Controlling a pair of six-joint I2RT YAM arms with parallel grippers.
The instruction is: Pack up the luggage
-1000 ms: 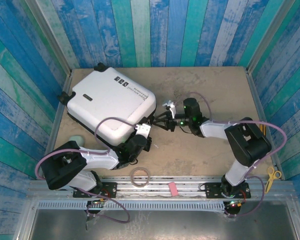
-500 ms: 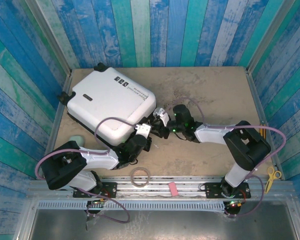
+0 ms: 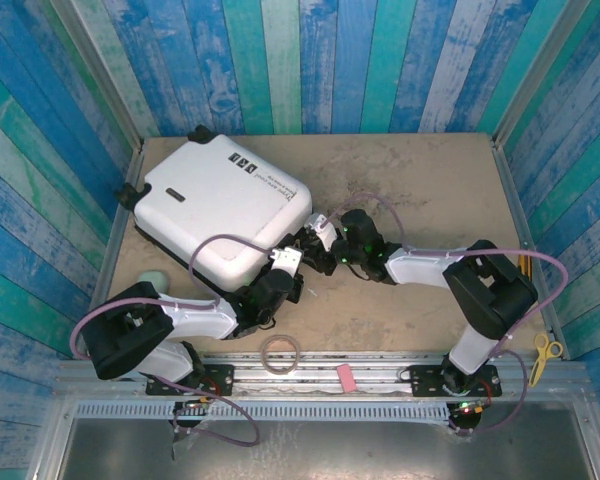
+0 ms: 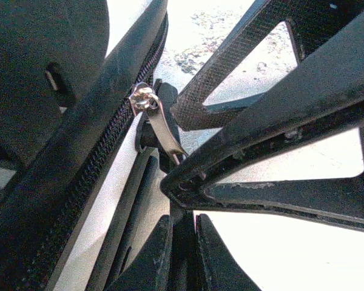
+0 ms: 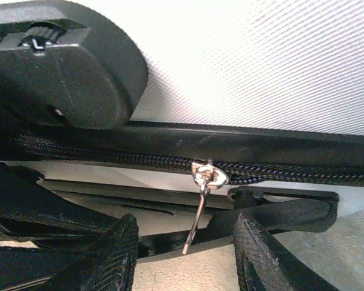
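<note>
Now we see the right gripper (image 5: pixel 188 233) spread either side of the zipper pull (image 5: pixel 201 177) on the closed white luggage (image 3: pixel 220 200), left gripper (image 4: pixel 183 227) clenched beside it, on what unclear.

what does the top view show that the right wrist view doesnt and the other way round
Top view adds: the whole white suitcase lying flat on the table, plus a tape roll and yellow scissors along the near side. Right wrist adds: the silver zipper pull hanging inside the open right claw. Both: the suitcase's white shell, with the right claw at its edge.
</note>
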